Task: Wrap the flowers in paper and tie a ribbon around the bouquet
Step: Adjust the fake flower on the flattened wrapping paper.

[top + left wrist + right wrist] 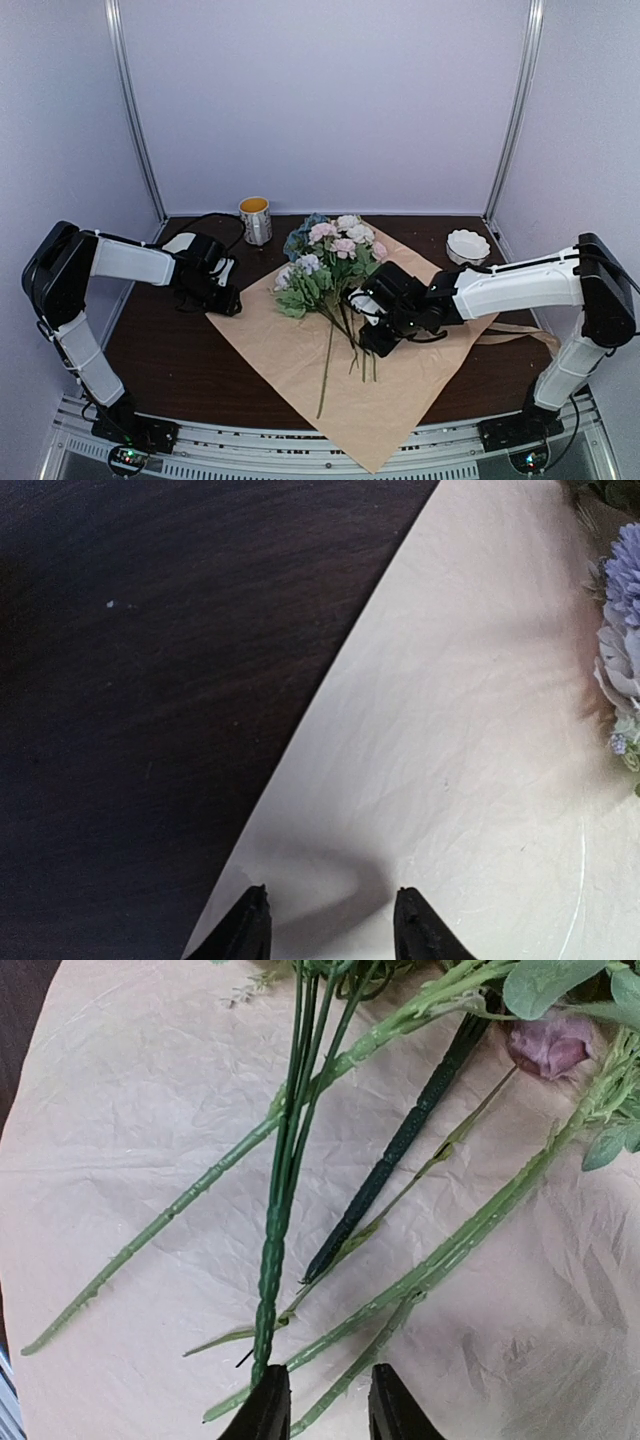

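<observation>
— How is the left arm posed?
— Its elbow is raised at the left edge of the bench (pixel 160 350), and the forearm is stretched rightward, nearly level. The left gripper (pixel 230 302) is held low over the left corner of the paper (pixel 290 350). Its fingers (pixel 250 925) are seen apart, with flat paper in the gap and nothing pinched.
— And the paper?
— It is laid tan face up as a diamond on the bench's middle, its near corner hung over the near edge. A mug (pixel 256 220) is stood by the far edge.
— Where are the flowers found?
— The flowers (pixel 330 255) are laid on the paper's far half, with blooms toward the far edge and stems fanned toward the near edge.
— The right arm?
— It is folded at the right edge, the forearm reached leftward and tipped down. The right gripper (pixel 328 1405) is held at the stems. Its fingers are narrowly parted, and a thin stem is seen in the gap, not squeezed.
— Further right?
— A white dish (pixel 468 245) is set near the far right corner. The ribbon (pixel 530 338) is laid flat beside the paper's right corner.
</observation>
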`<state>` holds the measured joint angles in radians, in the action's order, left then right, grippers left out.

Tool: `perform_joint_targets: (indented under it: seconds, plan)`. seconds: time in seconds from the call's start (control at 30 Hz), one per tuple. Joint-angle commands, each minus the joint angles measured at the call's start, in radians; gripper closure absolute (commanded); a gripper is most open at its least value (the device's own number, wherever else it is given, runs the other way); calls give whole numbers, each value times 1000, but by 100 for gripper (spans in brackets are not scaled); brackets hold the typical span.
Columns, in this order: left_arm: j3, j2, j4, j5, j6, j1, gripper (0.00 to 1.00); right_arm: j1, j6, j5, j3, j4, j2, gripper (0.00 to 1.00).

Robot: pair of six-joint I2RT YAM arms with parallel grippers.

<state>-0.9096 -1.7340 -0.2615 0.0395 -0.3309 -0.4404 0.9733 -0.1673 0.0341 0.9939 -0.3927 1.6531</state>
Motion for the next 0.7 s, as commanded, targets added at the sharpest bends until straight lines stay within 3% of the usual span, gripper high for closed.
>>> perform_joint_targets:
  seconds: [0.0,0.13,0.27,0.47,0.57,0.67]
  plan:
    - [40,-55,-99,-10,7,10,55,-5,27,-5,29,-21,-46,72]
    - [45,-51,-98,-11,6,10,55,-3,27,-9,86,-29,-33,67]
    - [52,-44,-99,-16,8,10,55,-2,34,19,115,-13,5,54]
    - [47,-34,-100,-18,13,10,55,-3,48,43,167,-34,110,52]
    - [42,-29,-105,-21,15,10,55,-1,46,58,181,-43,149,63]
    - [39,-29,-110,-23,16,10,54,-1,28,44,190,-54,151,84]
